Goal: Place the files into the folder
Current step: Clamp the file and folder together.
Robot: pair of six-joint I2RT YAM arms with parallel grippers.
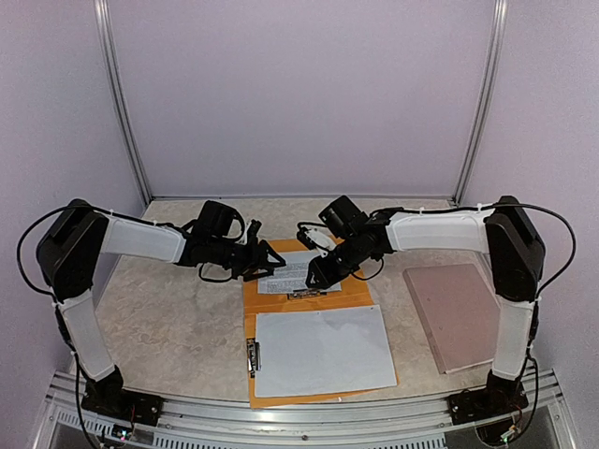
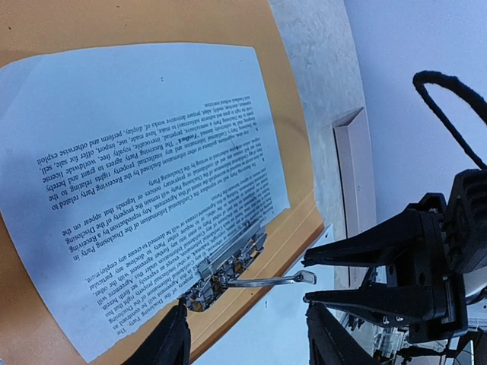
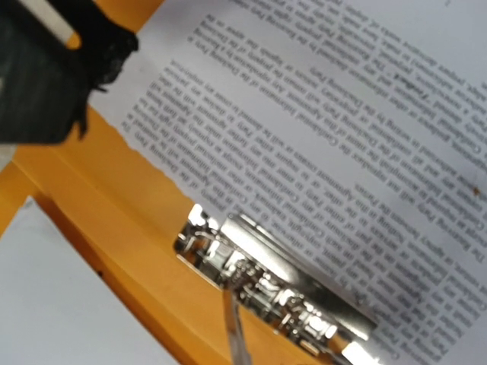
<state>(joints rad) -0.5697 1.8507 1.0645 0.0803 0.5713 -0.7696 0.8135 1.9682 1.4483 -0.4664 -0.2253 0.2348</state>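
Note:
The orange folder (image 1: 354,293) lies open on the table. A printed sheet of the files (image 1: 290,274) rests on its far half, its edge under the metal clip (image 2: 228,266). The clip's lever (image 2: 266,282) sticks out over a white sheet (image 1: 323,351) that covers the near half. My left gripper (image 2: 247,346) hovers open over the left part of the printed sheet, with nothing between its fingers. In the left wrist view my right gripper (image 2: 305,279) faces it with the jaws apart, and the lever's tip sits at their mouth. The right wrist view shows the clip (image 3: 274,289) close up and none of its own fingers.
A pinkish-brown flat board (image 1: 459,313) lies on the table to the right of the folder. A small dark clip (image 1: 252,355) sits at the left edge of the near sheet. Both arms meet over the folder's middle. Walls close in the back and sides.

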